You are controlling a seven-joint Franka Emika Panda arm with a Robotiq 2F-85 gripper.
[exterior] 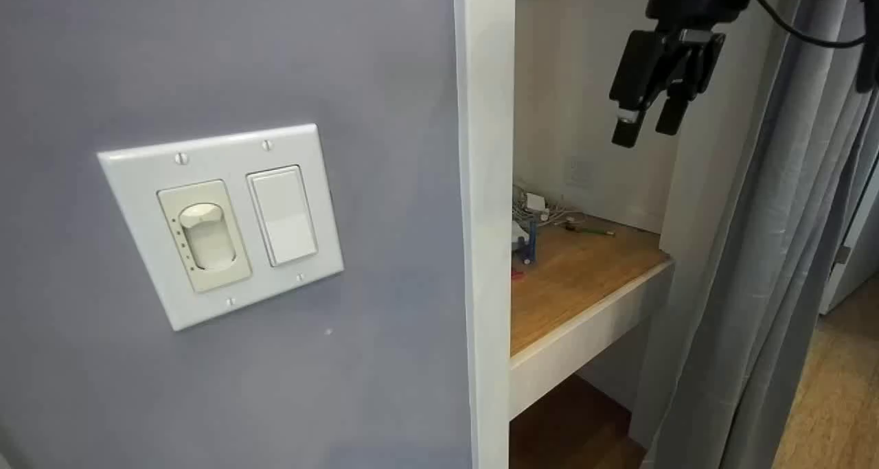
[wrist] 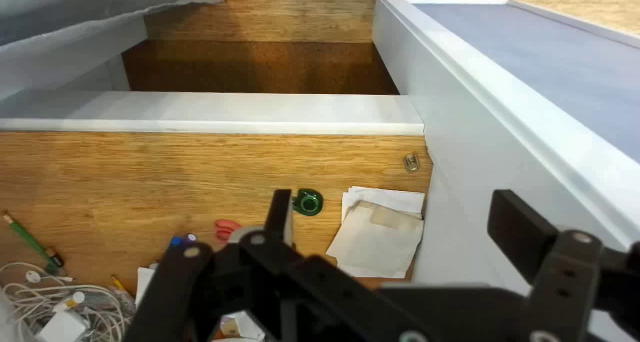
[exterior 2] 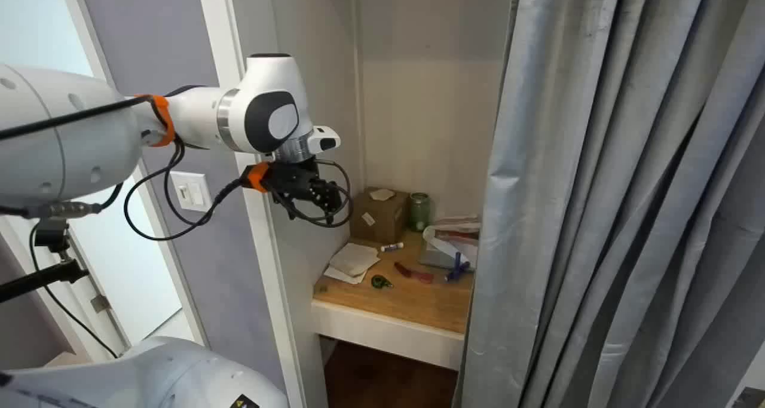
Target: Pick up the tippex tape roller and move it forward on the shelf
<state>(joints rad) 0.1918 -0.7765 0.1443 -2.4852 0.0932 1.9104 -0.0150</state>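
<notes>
Hovering, jaws parted, nothing gripped

In an exterior view: small, green, rounded plastic tape roller (exterior 2: 381,282) lies on the pale-wood shelf (exterior 2: 412,302), near its thick white front edge (exterior 2: 388,336), between loose cream papers (exterior 2: 352,260) and a red-handled tool (exterior 2: 412,273), likely scissors.

In an exterior view: my black two-fingered gripper (exterior: 647,127) hangs well above the wood, jaws apart. Roller not visible here. Grey fabric curtain (exterior: 748,283) beside the shelf's end.

Wrist view: roller just beside my fingertip (wrist: 278,214), perhaps partly covered by it. Papers and white painted side wall (wrist: 465,207) show in my gap instead.

Step, by my reckoning: approach, no grasp made. Next move calls for shifting off the wall side until the roller sits in my gap, then down, close, lift, and carry toward the front edge, my reading of "forward".

Room: wood grain runs between roller and edge, enough, I judge, for a short carry. Beyond it, a dark brown lower board (wrist: 260,66), so set down short. Wall the likeliest scrape.
</notes>
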